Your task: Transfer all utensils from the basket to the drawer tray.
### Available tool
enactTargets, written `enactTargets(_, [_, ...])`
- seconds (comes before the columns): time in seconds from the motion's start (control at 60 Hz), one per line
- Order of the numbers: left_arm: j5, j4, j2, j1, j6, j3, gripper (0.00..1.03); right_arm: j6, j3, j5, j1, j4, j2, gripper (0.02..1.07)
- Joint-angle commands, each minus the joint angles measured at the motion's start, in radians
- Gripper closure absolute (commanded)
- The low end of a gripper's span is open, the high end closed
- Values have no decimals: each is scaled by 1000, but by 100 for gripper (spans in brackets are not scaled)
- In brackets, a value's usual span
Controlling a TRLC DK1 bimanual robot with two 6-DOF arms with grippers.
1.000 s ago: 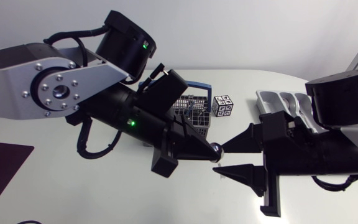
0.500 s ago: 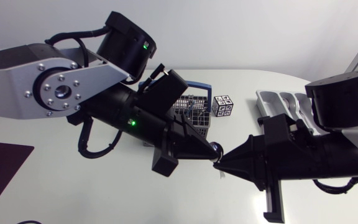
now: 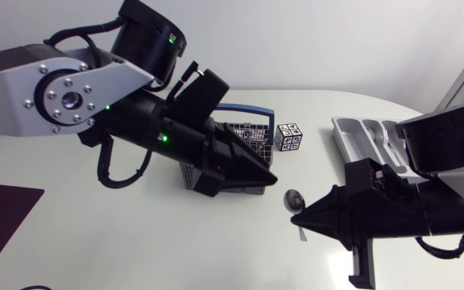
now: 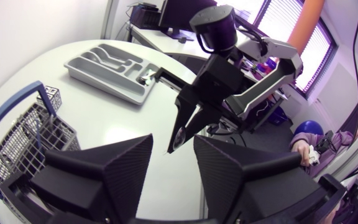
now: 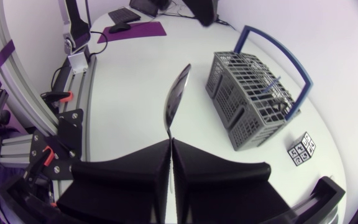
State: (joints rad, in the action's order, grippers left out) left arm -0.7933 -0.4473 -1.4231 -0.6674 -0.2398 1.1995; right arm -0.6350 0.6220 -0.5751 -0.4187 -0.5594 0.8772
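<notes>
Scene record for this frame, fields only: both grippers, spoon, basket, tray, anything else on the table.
left gripper: open, empty, above the basket's edge
right gripper: shut on the spoon's handle
spoon: bowl sticking out ahead of the right gripper's fingertips, outside the basket
basket: grey wire with a blue handle, upright on the table
drawer tray: grey, on the table beyond the right arm; contents unclear
marker cube: between basket and drawer tray
task state: spoon out of the basket, not yet in the drawer tray
</notes>
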Motion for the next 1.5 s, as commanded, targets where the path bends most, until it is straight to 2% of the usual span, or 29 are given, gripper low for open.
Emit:
enactTargets(0.0, [16,29,15,31,23,28,46,-69,-30,8,84,-23,-6,101])
enactTargets(0.167, [197,117,-5,78,45,28,46,-239,-53,37,307,-51,-6,101])
enactTargets(0.383, [387,196,-50,65,19,-8,46,-494,-57,41,617,-42,62,101])
enactTargets(0.533, [465,226,-74,54,0,-21,46,-652,-57,44,807,39,138,101])
enactTargets(0.65, [493,237,-96,54,-4,-23,46,-756,-30,46,939,102,226,101])
enactTargets(1.0, [591,277,-145,34,-30,-18,46,-891,-8,144,1112,417,497,101])
enactTargets(1.183, [623,289,-171,34,-36,-9,47,-933,47,167,1167,478,620,101])
enactTargets(1.35, [657,311,-188,26,-44,-11,47,-968,41,202,1193,613,686,101])
enactTargets(1.483, [684,321,-204,20,-50,-8,47,-1005,38,221,1206,632,718,101])
